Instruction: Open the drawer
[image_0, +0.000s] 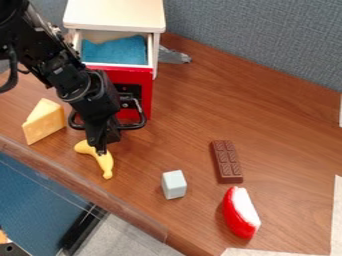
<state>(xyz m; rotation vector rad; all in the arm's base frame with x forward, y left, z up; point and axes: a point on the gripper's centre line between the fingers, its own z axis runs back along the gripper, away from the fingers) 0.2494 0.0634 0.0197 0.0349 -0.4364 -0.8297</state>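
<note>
1. The drawer (141, 76) is pulled out from the white cabinet (113, 14); its front is flat and red, and blue, wrinkled cloth (115, 50) lies inside.
2. My claw (101, 145) hangs before this front, near the curved yellow banana (106, 163); it is nearly closed.
3. The wood-grained worktop (180, 125) carries also one smooth pale cube (174, 184).

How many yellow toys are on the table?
2: a cheese wedge at the picture's left, and a curved, banana-like toy by the tip of the end effector. More could be hiding behind the arm.
</note>
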